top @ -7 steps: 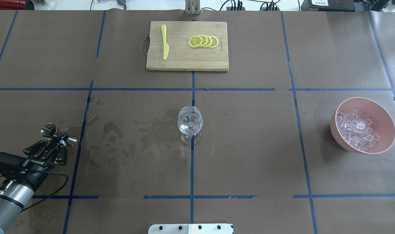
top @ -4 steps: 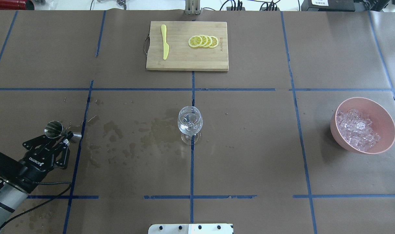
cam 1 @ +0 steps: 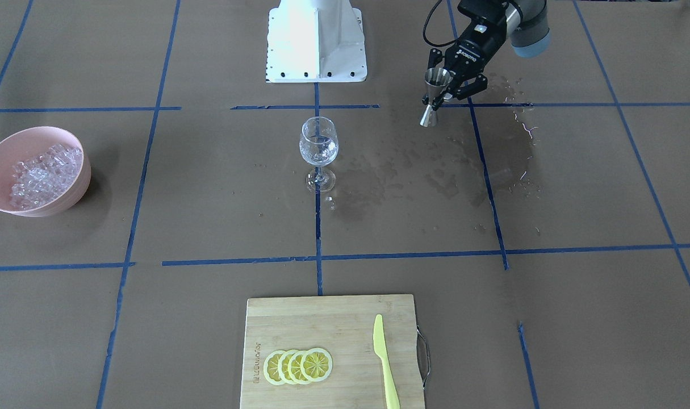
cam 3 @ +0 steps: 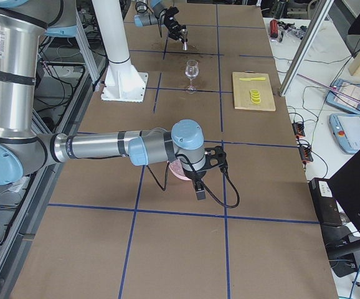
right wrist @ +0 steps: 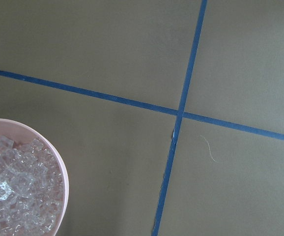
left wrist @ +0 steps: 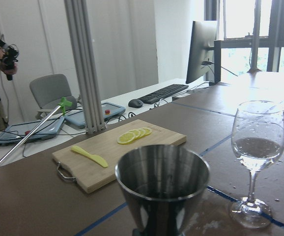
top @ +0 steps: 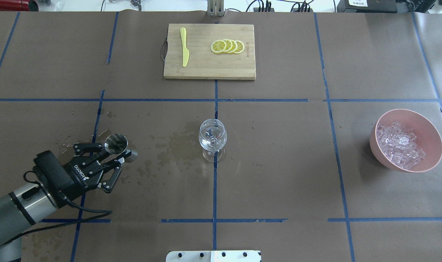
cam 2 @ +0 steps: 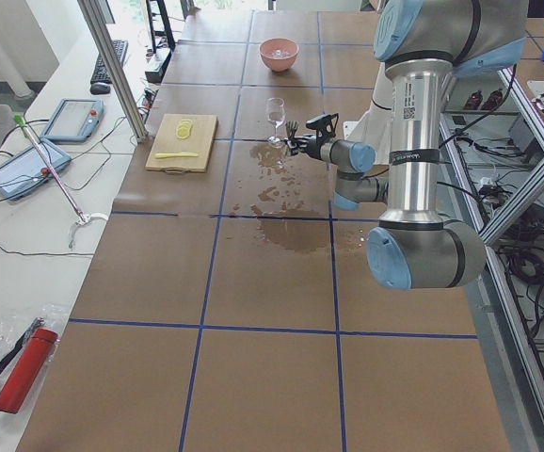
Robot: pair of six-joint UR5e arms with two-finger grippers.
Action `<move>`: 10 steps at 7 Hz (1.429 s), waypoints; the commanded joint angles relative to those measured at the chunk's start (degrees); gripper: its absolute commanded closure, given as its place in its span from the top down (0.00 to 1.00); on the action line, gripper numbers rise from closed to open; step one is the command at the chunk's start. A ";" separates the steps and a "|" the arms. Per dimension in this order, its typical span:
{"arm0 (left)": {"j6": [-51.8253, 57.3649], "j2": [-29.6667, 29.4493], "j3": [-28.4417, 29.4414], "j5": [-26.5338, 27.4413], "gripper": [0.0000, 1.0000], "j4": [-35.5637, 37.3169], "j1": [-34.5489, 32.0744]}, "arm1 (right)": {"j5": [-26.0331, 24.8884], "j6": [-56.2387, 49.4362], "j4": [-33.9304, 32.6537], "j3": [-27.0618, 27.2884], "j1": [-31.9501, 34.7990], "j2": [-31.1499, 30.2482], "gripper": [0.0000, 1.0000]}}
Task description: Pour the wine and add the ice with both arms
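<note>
— Where is the wine?

— The colourless, water-like wine (top: 212,135) fills the bowl of the clear stemmed wine glass (top: 212,128) about halfway. The glass stands upright mid-table, its foot on a blue tape line.

— And the ice?

— The small clear glittering ice cubes (top: 401,145) are heaped in the round pink bowl (top: 426,125), well apart from the glass, on the robot's right.

— What about the claws?

— The black left gripper (top: 122,153) is clamped around the waist of a polished steel double-cone jigger (top: 116,143), about upright, to the left of the glass and apart from it (its lower cone is well clear of the table). The right gripper (cam 3: 198,184) hangs beside the pink bowl. It shows only in the side view, so I cannot tell whether it is open or closed.

— Anything else?

— Dark wet patches (top: 151,145) stain the brown paper-covered table (top: 279,171) between jigger and glass. On the far side lies a rectangular bamboo cutting board (top: 206,67), with four overlapping yellow lemon slices (top: 228,46) and a yellow plastic knife (top: 184,47) on it.
</note>
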 commanded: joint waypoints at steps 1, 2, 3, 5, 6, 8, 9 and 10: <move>-0.01 -8.25 -3.35 -15.20 0.00 17.62 -7.53 | -0.01 0.01 -0.07 0.02 0.00 -0.24 1.00; -0.01 -10.29 -4.50 -19.00 0.00 23.89 -8.34 | -0.10 0.01 -0.07 -0.06 0.00 -0.24 1.00; -0.01 -13.70 -4.60 -22.43 0.00 31.26 -9.74 | -0.10 0.01 -0.07 -0.07 0.00 -0.59 1.00; -0.01 -20.12 -8.35 -22.99 0.00 49.17 -10.02 | -0.19 0.01 -0.07 -0.24 0.00 -0.68 1.00; -0.01 -23.89 -8.38 -22.99 0.00 57.53 -9.93 | -0.19 0.01 -0.07 -0.42 0.00 -0.68 1.00; -0.01 -27.87 -8.29 -22.99 0.00 68.12 -9.67 | -0.19 0.01 -0.16 -0.51 0.00 -0.68 1.00; 0.08 -28.58 -8.20 -22.99 0.00 71.04 -9.50 | -0.19 0.01 -0.16 -0.51 0.00 -0.68 1.00; 0.08 -30.24 -8.11 -22.99 0.00 75.15 -9.49 | -0.19 0.01 -0.16 -0.51 0.00 -0.68 1.00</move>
